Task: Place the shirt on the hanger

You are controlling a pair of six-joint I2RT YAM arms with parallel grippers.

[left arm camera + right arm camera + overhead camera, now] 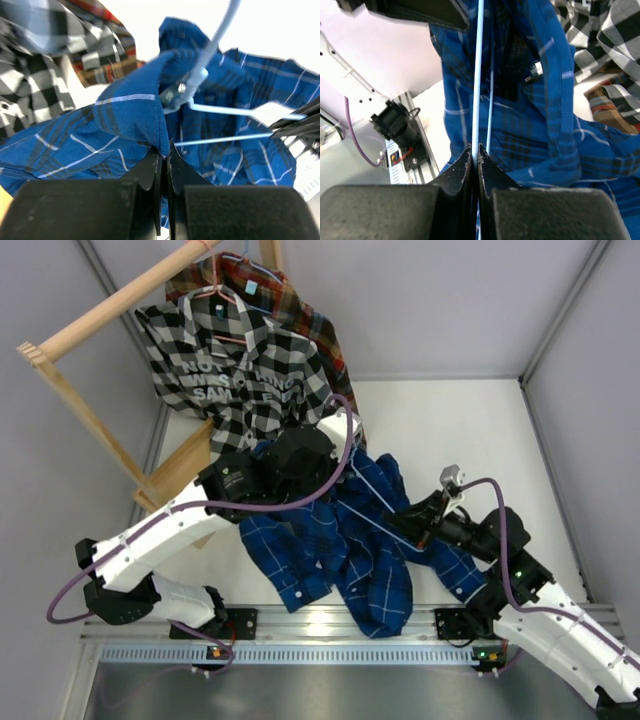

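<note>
Left gripper (165, 152) clamped on blue plaid shirt (125, 120) fold; right gripper (475, 152) pinching light-blue wire hanger (479, 75) against shirt.

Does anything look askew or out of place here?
The dark blue plaid shirt lies bunched on the table, lopsided on the light-blue hanger: fabric humps over one side near the hook, the other wire arm bare. Left hand pinches shirt fabric; right hand grips the wire.

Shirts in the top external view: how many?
3. Dark blue plaid button-up shirt crumpled on the white table, centre; black-and-white checked shirt with lettering hanging on the wooden rack, upper left; red-brown plaid shirt behind it, mostly covered. Others may be hidden behind.
</note>
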